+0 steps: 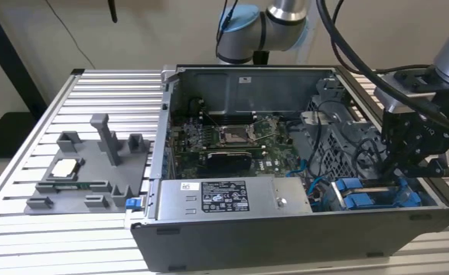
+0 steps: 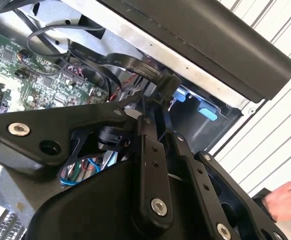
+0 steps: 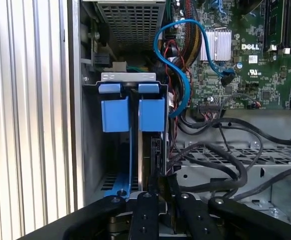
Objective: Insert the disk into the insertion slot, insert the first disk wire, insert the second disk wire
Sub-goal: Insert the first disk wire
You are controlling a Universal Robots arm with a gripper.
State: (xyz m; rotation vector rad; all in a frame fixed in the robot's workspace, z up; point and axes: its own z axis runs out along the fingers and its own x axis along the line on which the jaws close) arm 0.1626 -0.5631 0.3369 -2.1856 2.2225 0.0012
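The disk [image 3: 144,150] stands edge-on in the insertion slot [image 3: 93,150], with the blue tabs [image 3: 151,112] of its carrier at the bay's mouth. In the exterior view the slot [image 1: 362,197] is at the case's near right corner, and my gripper [image 1: 412,172] hangs just above it. In both wrist views my gripper [image 3: 160,187] [image 2: 158,97] has its fingers drawn close together on the black connector of a disk wire [image 2: 168,84]. The connector is held against the rear edge of the disk. Its flat black cable [image 2: 110,57] loops over the bare metal beside the bay.
A grey power-supply box [image 1: 224,197] fills the case's front. The green motherboard [image 1: 224,137] lies behind it. Blue and black cables [image 3: 183,75] loop beside the bay. A grey fixture plate [image 1: 86,172] lies on the slatted table at the exterior view's left. A person's hand [image 2: 285,200] rests outside the case.
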